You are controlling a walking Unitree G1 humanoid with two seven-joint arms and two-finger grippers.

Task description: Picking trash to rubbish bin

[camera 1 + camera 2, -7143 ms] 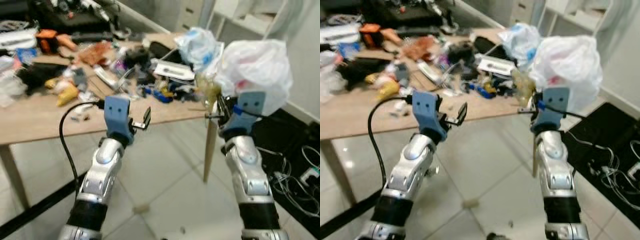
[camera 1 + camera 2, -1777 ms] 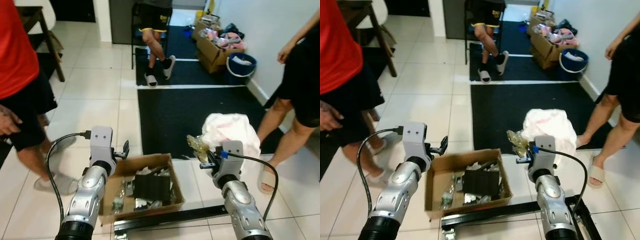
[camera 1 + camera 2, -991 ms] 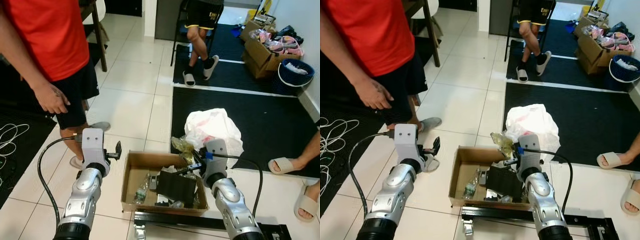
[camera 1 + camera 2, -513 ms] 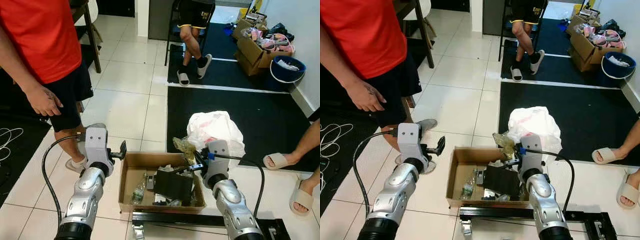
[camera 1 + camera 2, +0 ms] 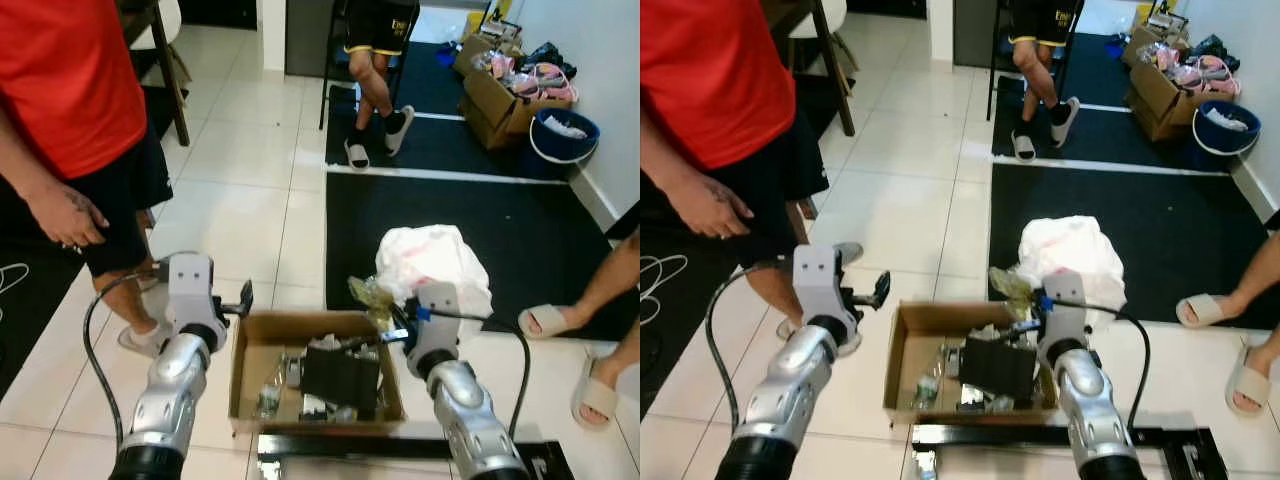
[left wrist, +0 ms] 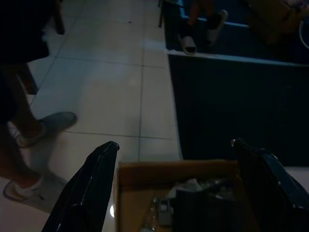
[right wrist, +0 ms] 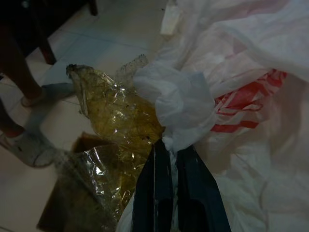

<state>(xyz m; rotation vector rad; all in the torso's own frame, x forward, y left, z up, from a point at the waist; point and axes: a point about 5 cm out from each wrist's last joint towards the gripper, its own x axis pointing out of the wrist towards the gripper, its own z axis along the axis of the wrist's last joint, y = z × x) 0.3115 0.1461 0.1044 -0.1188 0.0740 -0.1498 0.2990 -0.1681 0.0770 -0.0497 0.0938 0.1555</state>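
Observation:
My right gripper [image 5: 393,334] is shut on the gathered neck of a white plastic bag [image 5: 432,262] with red print. A crinkled yellowish wrapper [image 5: 367,295] is pinched along with it. In the right wrist view the black fingers [image 7: 159,183] are pressed together on the bag [image 7: 231,72] and the wrapper [image 7: 116,113]. The bag hangs over the right end of an open cardboard box [image 5: 298,321] on the floor, which holds mixed trash. My left gripper [image 5: 244,300] is open with nothing in it, at the box's left far corner. The left wrist view looks down on the box rim [image 6: 178,168].
A person in a red shirt [image 5: 60,90] stands close at my left. Another person's legs [image 5: 375,70] are at the back, and a sandalled foot [image 5: 545,320] is at the right. A black mat [image 5: 450,205] lies beyond the box. A black metal frame [image 5: 400,445] lies before it.
Seven seconds ago I stood at a cluttered table holding the bag; now I stand over the box. In the last half second only the view has shifted a little.

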